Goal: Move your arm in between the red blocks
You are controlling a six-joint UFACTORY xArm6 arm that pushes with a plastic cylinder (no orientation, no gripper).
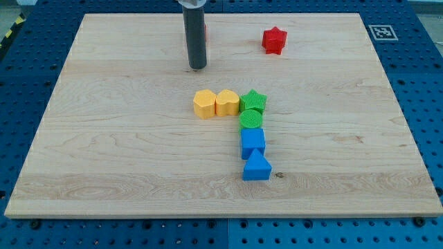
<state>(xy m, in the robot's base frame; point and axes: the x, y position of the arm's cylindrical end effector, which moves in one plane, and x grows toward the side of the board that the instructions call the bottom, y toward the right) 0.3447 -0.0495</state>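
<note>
My tip (198, 67) is down on the wooden board (104, 152) near the view's top, left of centre — bare rod, nothing held. A second red block (205, 32) peeks out just behind the rod's right edge, mostly hidden, shape unclear. Red star block (274, 40) sits well to the view's right. Mid-board cluster, touching — yellow hexagon (204, 103), yellow heart (227, 102), green star (254, 101), green cylinder (251, 119), blue block (252, 142), blue triangle (257, 167).

Board (124, 138): pale wood, smooth, faint grain lines. Rod above my tip (198, 68): dark, smooth, slight shine. Red star block (274, 40), to view's right of tip: plastic-looking, matt, like other coloured blocks.
</note>
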